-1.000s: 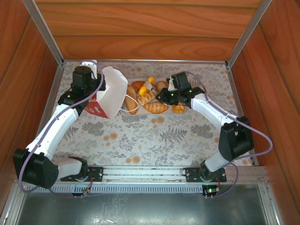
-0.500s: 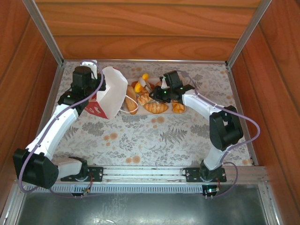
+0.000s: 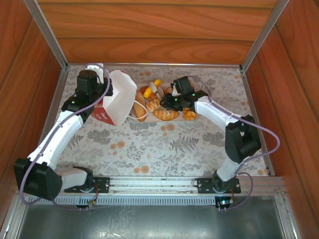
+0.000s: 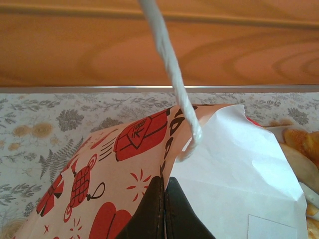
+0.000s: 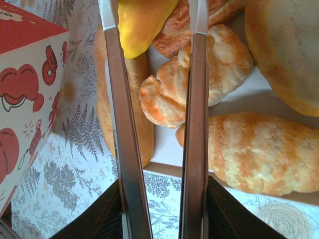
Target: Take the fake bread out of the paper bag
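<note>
The paper bag (image 3: 119, 97), white with a red printed base, leans tilted at the back left. My left gripper (image 3: 103, 101) is shut on the bag's edge (image 4: 172, 144), and a string handle (image 4: 172, 74) hangs past it. Several fake bread pieces lie on a pale pink tray (image 5: 167, 149): a long loaf (image 3: 139, 105), a croissant (image 3: 165, 114) and a twisted pastry (image 5: 164, 94). My right gripper (image 3: 164, 104) hovers over them, jaws apart. A yellow bun (image 5: 142, 20) sits between its fingertips against the left finger (image 5: 119, 99), with a gap to the right one. The bag's inside is hidden.
Wooden walls and metal posts (image 3: 52, 37) close in the back and both sides. A large round bun (image 5: 284, 50) lies on the tray's right side. The fern-patterned cloth (image 3: 169, 144) in front of the tray is open room.
My right arm has shifted a little and dipped slightly over the tray, and its fingers have spread wider around the yellow bun. The left gripper and the bag have stayed put.
</note>
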Tool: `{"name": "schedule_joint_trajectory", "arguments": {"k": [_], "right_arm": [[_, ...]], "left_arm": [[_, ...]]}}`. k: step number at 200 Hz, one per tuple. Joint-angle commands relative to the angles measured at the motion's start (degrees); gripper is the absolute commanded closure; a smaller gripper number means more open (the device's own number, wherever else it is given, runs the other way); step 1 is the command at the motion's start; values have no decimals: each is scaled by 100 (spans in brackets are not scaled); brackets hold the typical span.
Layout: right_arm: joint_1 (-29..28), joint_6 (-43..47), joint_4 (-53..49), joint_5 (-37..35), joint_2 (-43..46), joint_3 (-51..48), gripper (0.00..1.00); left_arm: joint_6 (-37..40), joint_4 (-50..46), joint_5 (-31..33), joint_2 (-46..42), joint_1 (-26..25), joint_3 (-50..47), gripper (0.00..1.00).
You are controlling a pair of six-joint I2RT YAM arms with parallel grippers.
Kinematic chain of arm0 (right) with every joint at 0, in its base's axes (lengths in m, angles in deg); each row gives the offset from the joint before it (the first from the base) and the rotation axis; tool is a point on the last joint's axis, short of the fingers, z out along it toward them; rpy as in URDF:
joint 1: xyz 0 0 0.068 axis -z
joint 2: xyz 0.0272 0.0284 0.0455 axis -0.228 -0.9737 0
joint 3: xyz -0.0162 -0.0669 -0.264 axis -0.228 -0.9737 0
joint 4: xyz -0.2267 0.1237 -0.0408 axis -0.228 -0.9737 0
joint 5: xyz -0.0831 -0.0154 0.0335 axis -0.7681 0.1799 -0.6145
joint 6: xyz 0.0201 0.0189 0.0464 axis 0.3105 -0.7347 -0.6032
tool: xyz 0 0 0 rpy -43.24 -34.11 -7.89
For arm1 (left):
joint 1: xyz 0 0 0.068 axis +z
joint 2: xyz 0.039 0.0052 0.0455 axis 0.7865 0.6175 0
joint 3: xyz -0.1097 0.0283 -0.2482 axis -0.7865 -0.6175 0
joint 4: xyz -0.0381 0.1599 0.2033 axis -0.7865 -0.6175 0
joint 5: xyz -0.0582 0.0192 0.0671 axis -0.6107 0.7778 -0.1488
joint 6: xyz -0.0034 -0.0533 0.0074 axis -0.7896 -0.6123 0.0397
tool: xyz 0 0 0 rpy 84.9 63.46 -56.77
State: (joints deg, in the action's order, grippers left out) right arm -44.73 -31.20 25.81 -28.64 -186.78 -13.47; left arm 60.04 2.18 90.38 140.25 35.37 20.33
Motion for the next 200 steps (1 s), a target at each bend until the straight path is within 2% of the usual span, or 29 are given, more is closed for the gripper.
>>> {"name": "schedule_joint_trajectory", "arguments": {"k": [1,149,200], "right_arm": [[-53,-118,-277,-240,403,-154,59],[-372,-426,-908,-467,1186,-655,61],[-383,-409,-1078,-560,1418,-661,61]], "left_arm": [[-84,144,-66,-34,56,-29,100],[-132,116,-15,-146,60,-47,100],[-449,6,143,-157,67,108,100]]}}
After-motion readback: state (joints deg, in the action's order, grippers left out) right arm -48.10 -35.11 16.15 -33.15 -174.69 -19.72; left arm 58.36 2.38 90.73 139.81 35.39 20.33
